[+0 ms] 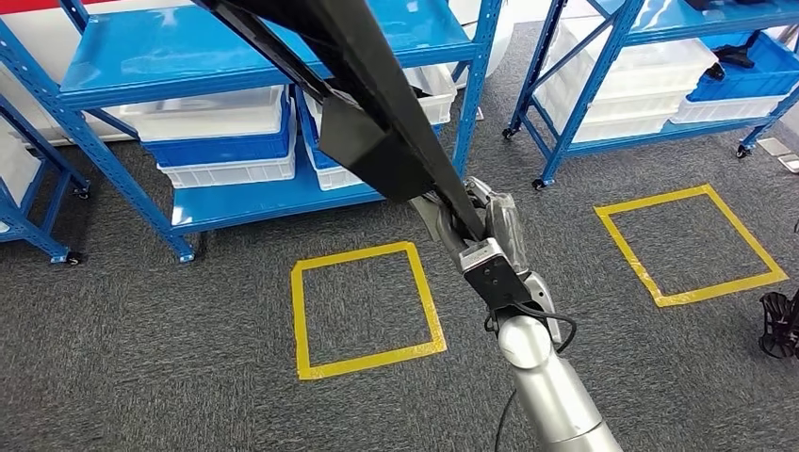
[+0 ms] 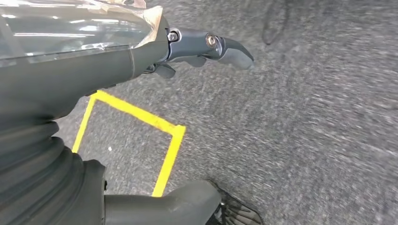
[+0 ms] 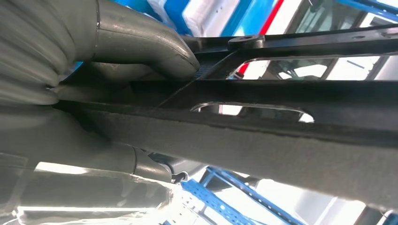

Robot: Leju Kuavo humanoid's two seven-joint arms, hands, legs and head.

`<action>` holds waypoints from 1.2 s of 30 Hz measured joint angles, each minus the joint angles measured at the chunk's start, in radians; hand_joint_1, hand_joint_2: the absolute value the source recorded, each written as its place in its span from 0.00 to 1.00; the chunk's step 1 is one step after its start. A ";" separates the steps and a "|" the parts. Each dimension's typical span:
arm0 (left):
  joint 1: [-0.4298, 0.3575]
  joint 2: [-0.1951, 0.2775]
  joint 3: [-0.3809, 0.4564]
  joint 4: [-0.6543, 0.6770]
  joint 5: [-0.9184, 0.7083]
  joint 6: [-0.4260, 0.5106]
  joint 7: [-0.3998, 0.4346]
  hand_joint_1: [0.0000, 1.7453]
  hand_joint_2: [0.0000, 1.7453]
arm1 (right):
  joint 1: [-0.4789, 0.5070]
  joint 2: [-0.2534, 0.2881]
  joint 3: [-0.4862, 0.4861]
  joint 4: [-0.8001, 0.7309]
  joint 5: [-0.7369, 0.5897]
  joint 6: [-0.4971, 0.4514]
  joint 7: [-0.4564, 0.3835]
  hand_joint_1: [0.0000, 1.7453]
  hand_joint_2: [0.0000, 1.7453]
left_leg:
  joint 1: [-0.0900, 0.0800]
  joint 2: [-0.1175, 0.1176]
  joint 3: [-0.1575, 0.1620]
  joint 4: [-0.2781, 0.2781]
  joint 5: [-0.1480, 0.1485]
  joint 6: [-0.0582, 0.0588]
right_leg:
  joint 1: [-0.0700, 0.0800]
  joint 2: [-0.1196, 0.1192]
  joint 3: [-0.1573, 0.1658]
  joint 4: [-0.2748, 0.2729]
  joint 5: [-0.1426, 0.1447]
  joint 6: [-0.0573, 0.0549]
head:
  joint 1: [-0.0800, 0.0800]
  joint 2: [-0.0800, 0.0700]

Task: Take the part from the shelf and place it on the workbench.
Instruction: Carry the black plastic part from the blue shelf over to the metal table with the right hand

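Note:
The part (image 1: 358, 104) is a long black frame with slots, running from my right hand up and to the left across the head view. My right hand (image 1: 485, 231) grips its lower end, out in front of me above the grey carpet. In the right wrist view the thumb (image 3: 141, 42) presses on the black part (image 3: 281, 117), which crosses the whole picture. My left hand (image 2: 94, 70) hangs over the floor with its fingers (image 2: 225, 47) stretched out and its thumb (image 2: 178, 201) apart from them, holding nothing.
Blue shelves (image 1: 245, 56) with white and blue bins (image 1: 221, 141) stand ahead, with a second rack (image 1: 660, 56) at the right. Two yellow tape squares (image 1: 363, 306) (image 1: 688, 245) mark the carpet. A dark object (image 1: 780, 325) sits at the right edge.

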 joint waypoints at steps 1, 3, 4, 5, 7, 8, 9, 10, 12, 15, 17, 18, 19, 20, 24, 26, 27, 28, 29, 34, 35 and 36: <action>0.002 -0.001 0.005 0.000 0.003 0.004 0.007 0.00 1.00 | -0.001 0.000 0.002 0.008 -0.005 0.002 -0.001 1.00 1.00 | 0.002 -0.001 -0.001 0.002 0.000 -0.002 | -0.007 0.000 -0.004 0.005 0.008 0.011 | 0.000 0.000; 0.004 -0.004 0.015 0.000 0.008 0.012 0.019 0.00 1.00 | -0.007 -0.001 0.005 0.021 -0.017 0.007 -0.004 1.00 1.00 | 0.010 -0.003 -0.004 0.012 -0.002 -0.011 | -0.023 -0.001 0.044 -0.104 0.066 0.042 | 0.000 0.000; 0.004 -0.004 0.019 0.000 0.010 0.014 0.022 0.00 1.00 | -0.012 -0.001 0.007 0.026 -0.026 0.009 -0.005 1.00 1.00 | 0.012 -0.004 -0.007 0.019 -0.004 -0.019 | -0.028 0.001 0.073 -0.169 0.091 0.053 | 0.000 0.000; 0.004 -0.004 0.022 0.000 0.011 0.016 0.025 0.00 1.00 | -0.017 -0.001 0.010 0.030 -0.038 0.012 -0.006 1.00 1.00 | 0.013 -0.006 -0.012 0.028 -0.006 -0.028 | -0.030 0.004 0.096 -0.221 0.110 0.057 | 0.000 0.000; 0.004 -0.004 0.028 0.000 0.013 0.018 0.026 0.00 1.00 | -0.022 0.000 0.013 0.037 -0.065 0.020 -0.006 1.00 1.00 | 0.011 -0.008 -0.021 0.035 -0.003 -0.045 | -0.024 0.011 0.103 -0.245 0.117 0.046 | -0.002 0.000; 0.006 -0.005 0.031 0.000 0.013 0.018 0.025 0.00 1.00 | -0.023 0.000 0.014 0.039 -0.079 0.024 -0.006 1.00 1.00 | 0.012 -0.008 -0.023 0.035 0.000 -0.051 | -0.023 0.014 0.100 -0.245 0.122 0.037 | -0.003 0.000; 0.008 -0.006 0.034 0.000 0.014 0.017 0.023 0.00 1.00 | -0.024 -0.001 0.015 0.042 -0.091 0.027 -0.006 1.00 1.00 | 0.015 -0.007 -0.026 0.034 0.001 -0.057 | -0.024 0.016 0.096 -0.243 0.126 0.028 | -0.003 0.000; 0.010 -0.007 0.036 0.000 0.014 0.016 0.022 0.00 1.00 | -0.025 -0.001 0.016 0.043 -0.101 0.029 -0.006 1.00 1.00 | 0.018 -0.006 -0.031 0.043 -0.008 -0.061 | -0.025 0.018 0.094 -0.243 0.131 0.019 | -0.004 0.000; 0.011 -0.007 0.041 0.000 0.013 0.012 0.016 0.00 1.00 | -0.026 -0.002 0.018 0.044 -0.115 0.030 -0.006 1.00 1.00 | 0.021 -0.006 -0.066 0.124 -0.067 -0.065 | -0.025 0.024 0.088 -0.245 0.140 0.002 | -0.005 0.000; 0.013 -0.007 0.045 0.000 0.006 0.004 0.006 0.00 1.00 | -0.017 -0.003 0.019 0.044 -0.124 0.025 -0.005 1.00 1.00 | 0.019 -0.007 -0.142 0.321 -0.167 -0.063 | -0.013 0.035 0.076 -0.244 0.149 -0.011 | -0.006 0.000; 0.015 -0.007 0.045 0.000 -0.001 0.002 0.001 0.00 1.00 | -0.008 -0.004 0.019 0.044 -0.124 0.020 -0.002 1.00 1.00 | 0.017 -0.008 -0.127 0.320 -0.155 -0.053 | -0.006 0.050 0.071 -0.244 0.153 -0.016 | -0.006 0.000; 0.016 -0.007 0.045 0.000 -0.004 0.001 -0.001 0.00 1.00 | -0.005 -0.004 0.019 0.042 -0.124 0.017 0.001 1.00 1.00 | 0.015 -0.018 -0.088 0.258 -0.126 -0.044 | -0.003 0.059 0.071 -0.244 0.155 -0.016 | -0.006 0.000; 0.016 -0.007 0.045 0.000 -0.006 0.001 -0.002 0.00 1.00 | -0.002 -0.005 0.019 0.039 -0.123 0.014 0.004 1.00 1.00 | 0.012 -0.040 -0.044 0.185 -0.099 -0.032 | -0.003 0.069 0.071 -0.244 0.157 -0.015 | -0.005 0.000; 0.016 -0.006 0.045 0.000 -0.008 0.000 -0.004 0.00 1.00 | -0.001 -0.005 0.019 0.035 -0.122 0.011 0.006 1.00 1.00 | 0.011 -0.066 -0.006 0.120 -0.080 -0.021 | 0.001 0.078 0.068 -0.243 0.159 -0.013 | -0.005 0.000; 0.018 -0.003 0.045 0.000 -0.017 -0.003 -0.009 0.00 1.00 | 0.008 -0.008 0.018 0.022 -0.120 0.001 0.012 1.00 1.00 | 0.003 -0.079 0.033 0.044 -0.066 -0.006 | -0.005 0.118 0.053 -0.246 0.173 0.012 | -0.007 0.000; 0.018 -0.003 0.045 0.000 -0.019 -0.005 -0.011 0.00 1.00 | 0.014 -0.013 0.016 0.014 -0.117 -0.003 0.014 1.00 1.00 | 0.006 -0.049 0.041 0.021 -0.052 -0.003 | -0.001 0.091 0.033 -0.224 0.162 0.019 | -0.005 0.000; 0.018 -0.004 0.045 0.000 -0.019 -0.007 -0.012 0.00 1.00 | 0.016 -0.016 0.015 0.012 -0.117 -0.004 0.014 1.00 1.00 | 0.008 -0.033 0.044 0.011 -0.045 -0.003 | 0.001 0.064 0.013 -0.185 0.141 0.019 | -0.003 0.000; 0.019 -0.003 0.045 0.000 -0.020 -0.007 -0.013 0.00 1.00 | 0.017 -0.018 0.015 0.010 -0.116 -0.005 0.014 1.00 1.00 | 0.007 -0.017 0.044 0.007 -0.042 -0.003 | 0.001 0.034 -0.016 -0.125 0.110 0.016 | -0.001 0.000; 0.019 -0.003 0.045 0.000 -0.020 -0.008 -0.014 0.00 1.00 | 0.018 -0.020 0.015 0.009 -0.116 -0.005 0.015 1.00 1.00 | 0.006 -0.001 0.042 0.005 -0.040 -0.003 | 0.001 0.019 -0.048 -0.054 0.077 0.014 | 0.001 0.000; 0.019 -0.006 0.045 0.000 -0.020 -0.009 -0.014 0.00 1.00 | 0.028 -0.028 0.012 0.008 -0.120 -0.006 0.019 1.00 1.00 | 0.002 0.066 0.040 0.006 -0.039 -0.008 | 0.004 -0.019 0.004 -0.096 0.091 0.029 | 0.002 0.000; 0.018 -0.006 0.045 0.000 -0.019 -0.009 -0.014 0.00 1.00 | 0.026 -0.029 0.011 0.008 -0.121 -0.006 0.019 1.00 1.00 | -0.002 0.076 0.041 0.009 -0.041 -0.011 | 0.009 -0.042 0.050 -0.176 0.114 0.029 | 0.002 0.000; 0.018 -0.006 0.045 0.000 -0.019 -0.009 -0.014 0.00 1.00 | 0.023 -0.029 0.011 0.008 -0.121 -0.006 0.019 1.00 1.00 | -0.006 0.085 0.041 0.011 -0.042 -0.016 | 0.013 -0.060 0.081 -0.230 0.130 0.023 | 0.002 0.000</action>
